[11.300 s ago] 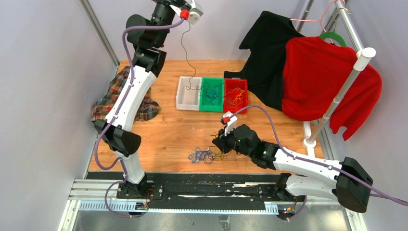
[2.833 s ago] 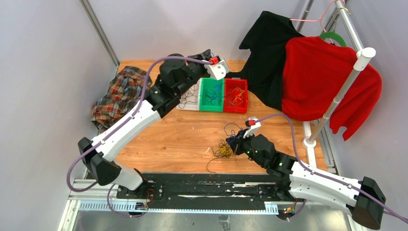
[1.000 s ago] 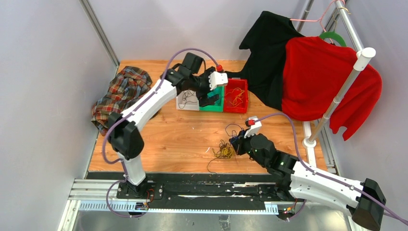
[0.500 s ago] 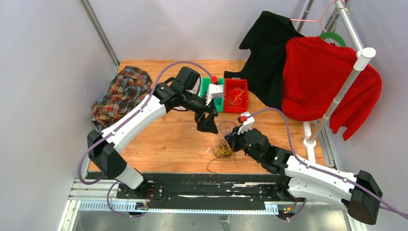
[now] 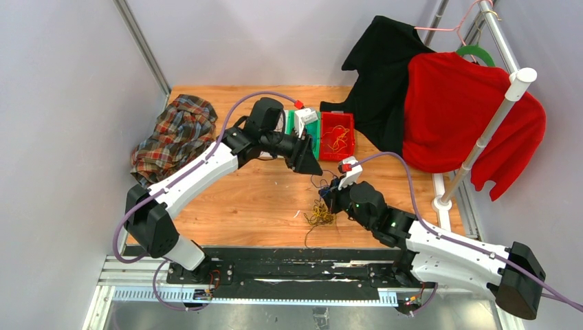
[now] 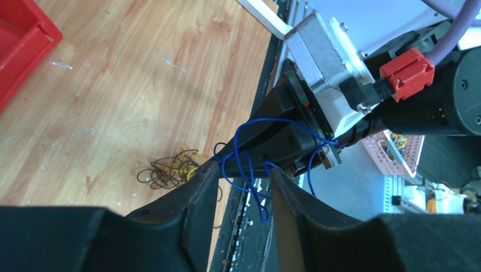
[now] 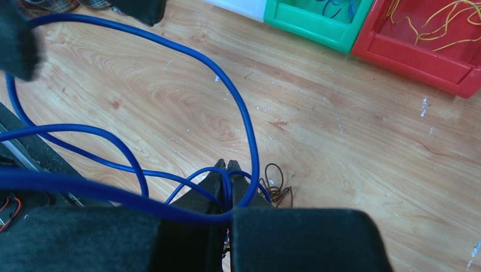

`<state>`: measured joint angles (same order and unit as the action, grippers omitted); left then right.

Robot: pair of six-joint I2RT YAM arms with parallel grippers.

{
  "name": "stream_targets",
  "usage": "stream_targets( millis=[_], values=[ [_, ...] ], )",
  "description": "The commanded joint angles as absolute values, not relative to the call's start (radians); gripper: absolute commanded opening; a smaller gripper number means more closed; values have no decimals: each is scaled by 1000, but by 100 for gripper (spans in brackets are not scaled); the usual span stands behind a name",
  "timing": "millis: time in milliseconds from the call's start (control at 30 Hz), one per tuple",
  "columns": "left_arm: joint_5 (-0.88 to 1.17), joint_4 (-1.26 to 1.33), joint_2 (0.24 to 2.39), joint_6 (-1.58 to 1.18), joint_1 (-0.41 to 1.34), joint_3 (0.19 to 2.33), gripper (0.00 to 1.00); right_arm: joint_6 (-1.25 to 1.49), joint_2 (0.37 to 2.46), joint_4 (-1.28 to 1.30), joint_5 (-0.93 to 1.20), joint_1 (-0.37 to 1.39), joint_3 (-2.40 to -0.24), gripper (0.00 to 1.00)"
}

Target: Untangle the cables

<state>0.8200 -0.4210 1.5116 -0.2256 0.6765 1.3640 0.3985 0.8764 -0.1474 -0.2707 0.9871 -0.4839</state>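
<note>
cables: blue cable (image 7: 68,186) is hanging lifted above the tangle (image 5: 318,214) lying near the table's (image 5: 240,199) near edge | change: left gripper (image 6: 243,173) is arriving from the bins (image 5: 337,158) and narrowing, so a pull-apart is probably starting | fingers: left is straddling the blue cable half-open, not yet pinching; right gripper (image 7: 227,167) is clamping it tight

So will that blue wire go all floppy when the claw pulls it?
Probably yes: the blue wire droops in loose loops from the right claw, so it looks bendy, not stiff. It seems light, hanging from one small pinch. Its curls might snag the tangle on the table.
</note>
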Motion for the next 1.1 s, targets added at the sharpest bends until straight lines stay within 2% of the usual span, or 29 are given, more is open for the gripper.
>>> stream_targets(
  millis=[0,67,167,300,333,367,400,433,467,567,800,900,1067],
  values=[
    [844,-410,1476,-257,677,1361,34,382,881,-188,-280,977,-529,1],
    [827,-469,1473,-217,676,1376,21,385,879,-193,-289,977,-528,1],
    [830,-533,1471,-197,671,1407,8,385,883,-201,-299,976,-527,1],
    [839,-567,1460,-206,663,1437,3,385,895,-211,-293,976,-534,1],
    [845,-571,1457,-212,659,1442,6,385,897,-212,-291,976,-536,1],
    [856,-571,1455,-221,657,1443,17,385,900,-214,-290,976,-537,1],
    [874,-575,1454,-222,655,1442,33,384,900,-215,-288,976,-538,1],
    [893,-581,1452,-219,655,1439,41,384,900,-216,-286,976,-538,1],
    [904,-583,1449,-216,655,1433,45,383,901,-216,-284,976,-541,1],
    [908,-553,1441,-239,655,1403,49,381,902,-216,-281,976,-545,1],
    [899,-518,1458,-245,655,1367,46,384,908,-222,-276,976,-552,1],
    [904,-531,1476,-237,655,1374,39,385,910,-224,-276,976,-552,1],
    [855,-553,1474,-195,639,1409,11,400,919,-233,-266,976,-547,3]
  ],
)
